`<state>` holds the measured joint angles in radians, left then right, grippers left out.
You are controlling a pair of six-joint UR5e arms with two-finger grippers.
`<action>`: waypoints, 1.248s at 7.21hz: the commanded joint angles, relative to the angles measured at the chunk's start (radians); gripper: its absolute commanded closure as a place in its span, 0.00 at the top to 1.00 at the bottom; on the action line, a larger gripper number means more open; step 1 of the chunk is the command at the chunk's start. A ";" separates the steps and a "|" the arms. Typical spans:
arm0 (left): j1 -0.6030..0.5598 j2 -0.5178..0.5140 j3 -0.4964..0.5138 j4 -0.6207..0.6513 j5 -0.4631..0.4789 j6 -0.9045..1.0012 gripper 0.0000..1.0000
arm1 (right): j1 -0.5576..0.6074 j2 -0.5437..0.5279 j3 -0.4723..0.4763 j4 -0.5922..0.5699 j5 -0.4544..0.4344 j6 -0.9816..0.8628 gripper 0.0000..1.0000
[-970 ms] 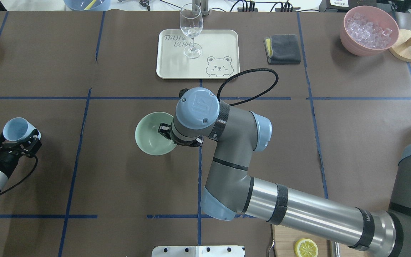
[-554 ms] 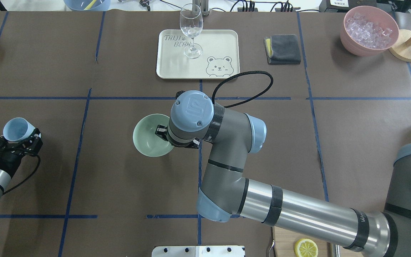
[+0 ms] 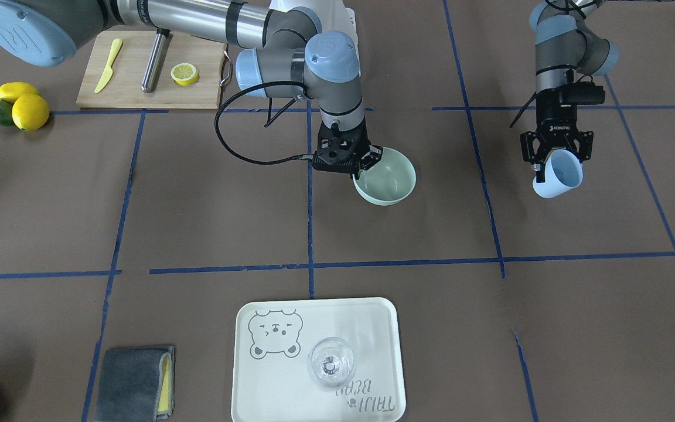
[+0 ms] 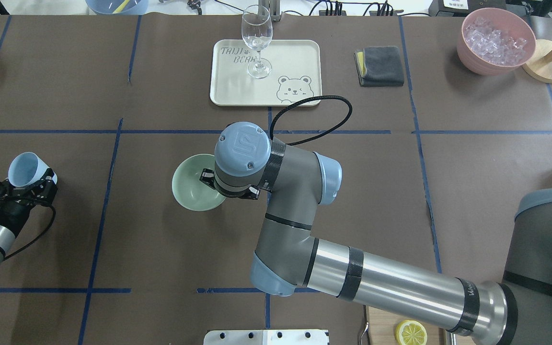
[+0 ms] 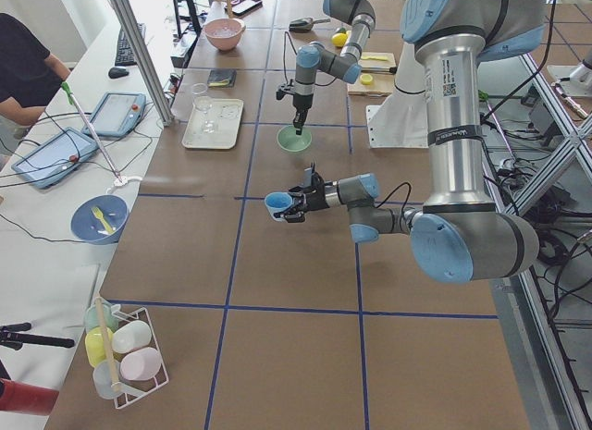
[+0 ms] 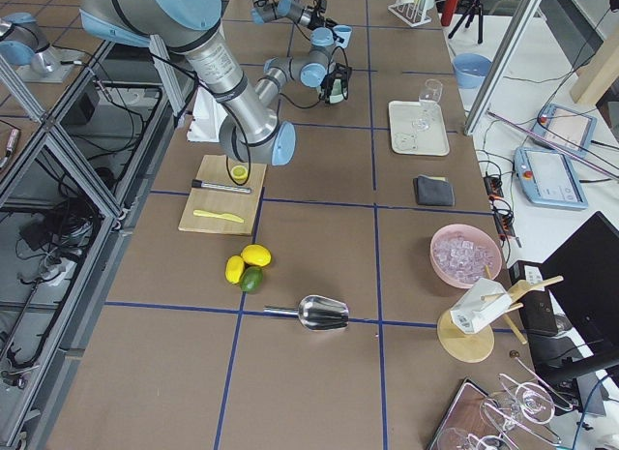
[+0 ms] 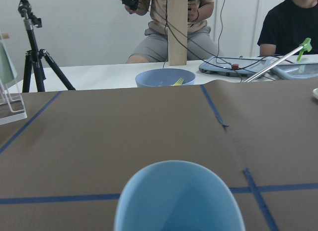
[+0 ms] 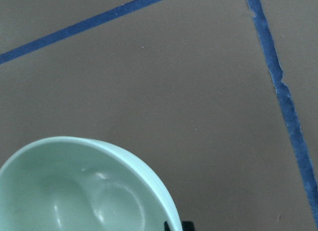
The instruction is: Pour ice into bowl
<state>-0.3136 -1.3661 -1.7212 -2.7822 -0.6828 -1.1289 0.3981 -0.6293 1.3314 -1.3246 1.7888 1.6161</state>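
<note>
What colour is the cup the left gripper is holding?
Light blue; the cup shows best in the front-facing view.

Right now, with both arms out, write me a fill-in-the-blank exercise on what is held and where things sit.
The left hand holds a light blue ____.
The right hand grips the bowl by its ____.
The ice lies in the ____ container, not the bowl.
The wine glass stands on the ____.
Missing: cup; rim; pink; tray.
</note>
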 commanded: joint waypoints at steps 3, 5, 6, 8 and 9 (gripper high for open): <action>0.005 -0.080 -0.051 -0.002 0.000 0.026 0.00 | 0.042 -0.030 0.084 -0.005 0.035 0.008 1.00; 0.013 -0.183 -0.034 0.012 0.000 0.055 0.00 | 0.106 -0.203 0.271 -0.010 0.093 -0.004 1.00; 0.030 -0.239 -0.034 0.019 0.002 0.213 0.00 | 0.135 -0.289 0.343 -0.004 0.131 -0.016 1.00; 0.041 -0.319 -0.047 0.176 0.005 0.277 0.00 | 0.146 -0.418 0.457 0.002 0.135 -0.123 1.00; 0.044 -0.390 -0.051 0.288 0.012 0.278 0.00 | 0.149 -0.493 0.512 0.005 0.133 -0.148 1.00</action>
<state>-0.2752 -1.6789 -1.7664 -2.6188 -0.6769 -0.8661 0.5410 -1.0312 1.7702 -1.3228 1.9205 1.5101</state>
